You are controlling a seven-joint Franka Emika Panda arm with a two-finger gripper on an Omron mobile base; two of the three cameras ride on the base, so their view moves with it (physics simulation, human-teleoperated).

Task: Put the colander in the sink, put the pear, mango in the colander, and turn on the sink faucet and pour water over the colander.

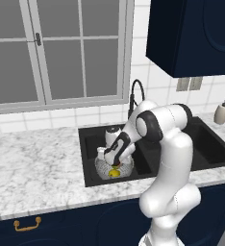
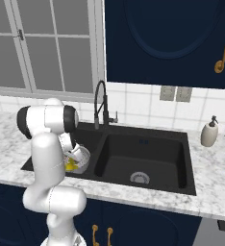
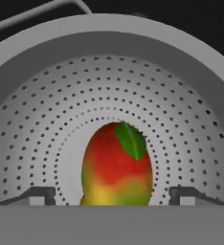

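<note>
The gripper (image 3: 112, 194) hangs low inside the colander (image 3: 47, 129), its two finger tips spread wide to either side of the mango (image 3: 116, 167) with a clear gap between each tip and the fruit, so the jaws are open and hold nothing. From the left base view the arm bends down over the counter (image 1: 32, 168) into the sink (image 1: 210, 149), a black double basin set in white marble; the colander (image 1: 102, 169) stands in the left basin, with a patch of yellow fruit (image 1: 114, 173) showing under the hand. The faucet (image 2: 101, 103) rises behind the divider between the basins, and the right basin's drain (image 2: 140, 178) lies bare. In the hand view the mango, red and yellow with a green patch, rests on the perforated floor of the colander.
</note>
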